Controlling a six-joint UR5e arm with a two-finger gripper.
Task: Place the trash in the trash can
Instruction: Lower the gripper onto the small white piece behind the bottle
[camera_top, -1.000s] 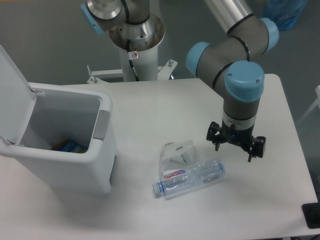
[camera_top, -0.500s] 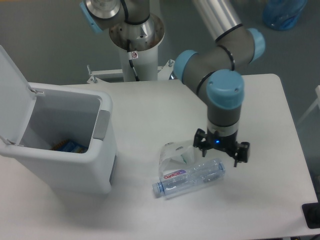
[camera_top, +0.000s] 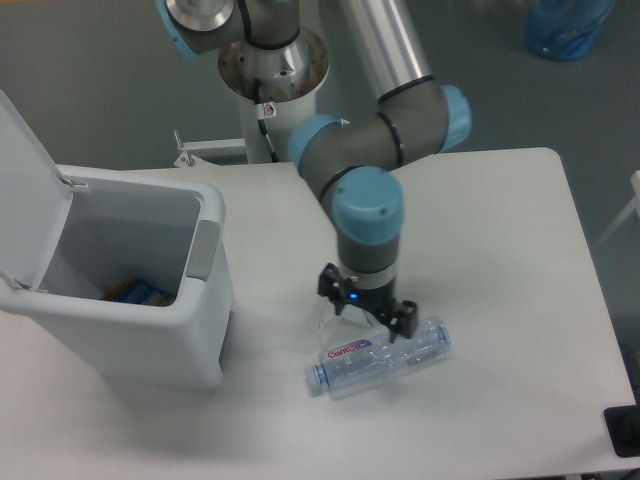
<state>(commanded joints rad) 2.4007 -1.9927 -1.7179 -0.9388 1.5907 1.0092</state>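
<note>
- The water bottle (camera_top: 378, 361) lies on its side on the white table (camera_top: 520, 300), near the front edge, cap end toward the lower left and its red-and-purple label on the left half.
- The crumpled wrapper (camera_top: 336, 318) sits just behind the bottle's label end; most of it is covered by the gripper, so only a pale clear sliver shows and its shape is hard to make out.
- The gripper (camera_top: 366, 308) hangs directly over the wrapper and the bottle's upper edge, fingers pointing down and spread apart, one dark fingertip (camera_top: 326, 285) to the left and the other to the right near the bottle's body. It grasps nothing; whether the tips touch the wrapper or the bottle cannot be told from this angle.
- The arm's blue-capped wrist (camera_top: 367, 205) stands upright above the gripper and blocks the table behind it; the upper link runs out of the top of the picture.
- The trash can (camera_top: 150, 340) stands at the left of the table, well apart from both pieces, its flip lid (camera_top: 25, 190) swung up and back and cut off by the left edge. The grey latch panel (camera_top: 203, 250) faces the bottle.
- Inside the can a small blue-and-yellow item (camera_top: 140, 292) lies at the bottom, partly hidden by the front wall.
- The robot's base column (camera_top: 270, 110) rises behind the table.
</note>
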